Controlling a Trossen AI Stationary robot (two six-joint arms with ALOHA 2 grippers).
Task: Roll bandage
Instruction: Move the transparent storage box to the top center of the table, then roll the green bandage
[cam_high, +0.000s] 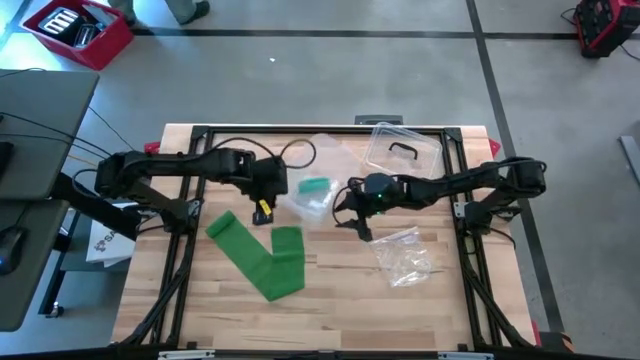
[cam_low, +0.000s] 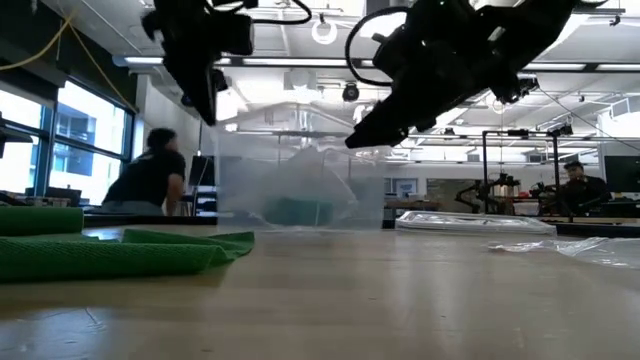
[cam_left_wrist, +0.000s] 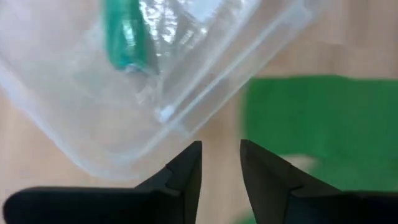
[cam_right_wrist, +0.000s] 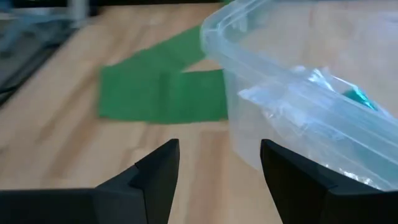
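The green bandage (cam_high: 262, 255) lies flat on the wooden table, bent into a V; it also shows in the low view (cam_low: 110, 255) and beyond my right fingers (cam_right_wrist: 161, 93). A clear plastic tub (cam_high: 315, 190) stands behind it, holding a small green roll (cam_left_wrist: 127, 37) in crinkled film. My left gripper (cam_left_wrist: 221, 149) hangs over the table between the tub's edge and the bandage, pointing steeply down, open by a narrow gap, holding nothing. My right gripper (cam_right_wrist: 221, 152) is about half open and slants down at the tub's right side (cam_high: 350, 220).
The tub's clear lid (cam_high: 402, 152) lies at the back right of the table. A crumpled clear plastic bag (cam_high: 405, 258) lies on the right. Bare wood stretches along the near edge (cam_high: 320, 320). People sit in the room behind the table.
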